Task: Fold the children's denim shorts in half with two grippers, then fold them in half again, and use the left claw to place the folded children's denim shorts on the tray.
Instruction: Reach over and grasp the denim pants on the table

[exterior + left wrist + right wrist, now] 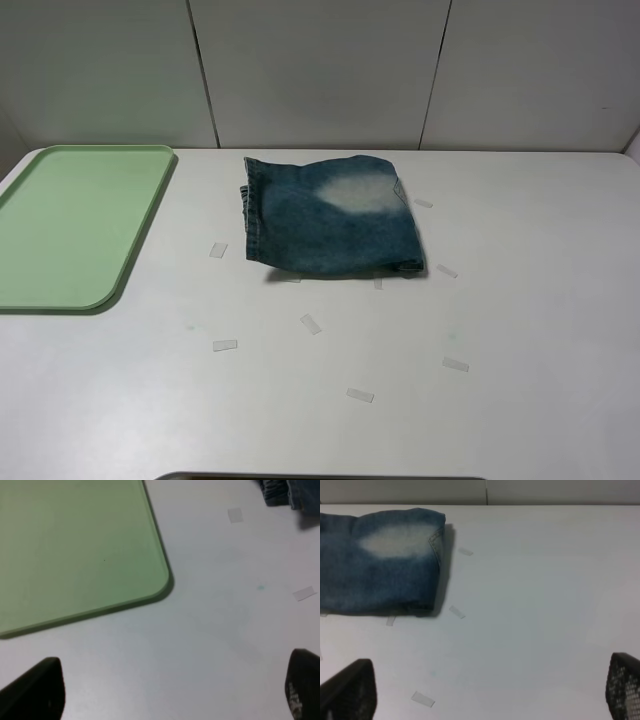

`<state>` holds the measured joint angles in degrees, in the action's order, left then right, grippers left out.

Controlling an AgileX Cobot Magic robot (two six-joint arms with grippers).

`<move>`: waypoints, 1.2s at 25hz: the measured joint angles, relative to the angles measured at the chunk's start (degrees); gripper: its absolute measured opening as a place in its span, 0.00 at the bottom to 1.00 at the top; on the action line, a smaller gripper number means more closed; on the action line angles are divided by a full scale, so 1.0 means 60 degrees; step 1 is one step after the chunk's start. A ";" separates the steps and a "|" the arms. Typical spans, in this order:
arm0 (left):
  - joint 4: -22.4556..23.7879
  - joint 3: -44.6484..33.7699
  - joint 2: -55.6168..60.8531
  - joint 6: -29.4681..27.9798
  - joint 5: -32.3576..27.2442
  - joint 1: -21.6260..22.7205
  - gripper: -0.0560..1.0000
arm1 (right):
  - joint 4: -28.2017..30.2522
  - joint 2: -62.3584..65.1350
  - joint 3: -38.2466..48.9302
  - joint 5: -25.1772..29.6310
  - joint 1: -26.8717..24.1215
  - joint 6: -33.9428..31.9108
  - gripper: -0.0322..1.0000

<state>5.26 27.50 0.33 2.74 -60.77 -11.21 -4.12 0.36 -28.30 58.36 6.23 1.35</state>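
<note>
Folded denim shorts wait mid-table, with both grippers empty.
The children's denim shorts [335, 225] lie flat as a folded bundle at the centre of the table [540, 330], ringed by tape scraps [311, 324] that probably mark their spot. The pale green tray [70, 225] sits bare at their 9 o'clock, on the side the left claw [167, 687] works, which is likely why it does the placing. Its fingers are spread wide around nothing, and the right gripper [485, 687] is the same.
</note>
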 joint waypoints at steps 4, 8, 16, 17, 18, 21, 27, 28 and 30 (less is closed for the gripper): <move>0.0000 0.0000 0.0000 0.0009 0.0000 0.0000 0.88 | 0.0000 0.0000 0.0000 0.0000 0.0000 0.0000 0.70; 0.0000 0.0000 0.0000 0.0008 0.0000 0.0000 0.88 | 0.0000 0.0000 0.0000 0.0000 0.0000 0.0000 0.70; 0.0000 0.0000 0.0000 -0.0037 0.0000 0.0000 0.88 | 0.0000 0.0000 0.0000 0.0000 0.0000 0.0000 0.70; 0.0000 0.0000 0.0000 -0.0045 0.0000 0.0000 0.88 | 0.0000 0.0000 0.0000 0.0000 0.0000 0.0000 0.70; 0.0000 0.0000 0.0000 -0.0045 0.0000 0.0000 0.88 | 0.0000 0.0000 0.0000 0.0000 0.0000 0.0000 0.70; -0.0021 0.0027 0.0000 -0.0045 0.0060 0.0000 0.88 | 0.0000 0.0000 0.0000 0.0000 0.0000 0.0000 0.70; -0.0636 0.0250 -0.0602 -0.1384 0.2949 0.0000 0.88 | 0.0000 0.0000 0.0000 0.0000 0.0000 0.0000 0.70; -0.0789 0.0250 -0.0992 -0.1620 0.3338 0.0000 0.88 | 0.0000 0.0000 0.0000 0.0000 0.0000 0.0000 0.70; -0.1313 0.0250 -0.1875 -0.1892 0.4182 0.0000 0.88 | 0.0000 0.0000 0.0000 0.0000 0.0000 0.0000 0.70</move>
<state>-2.62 29.00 -10.91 -8.61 -35.68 -11.21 -4.12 0.36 -28.30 58.36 6.23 1.35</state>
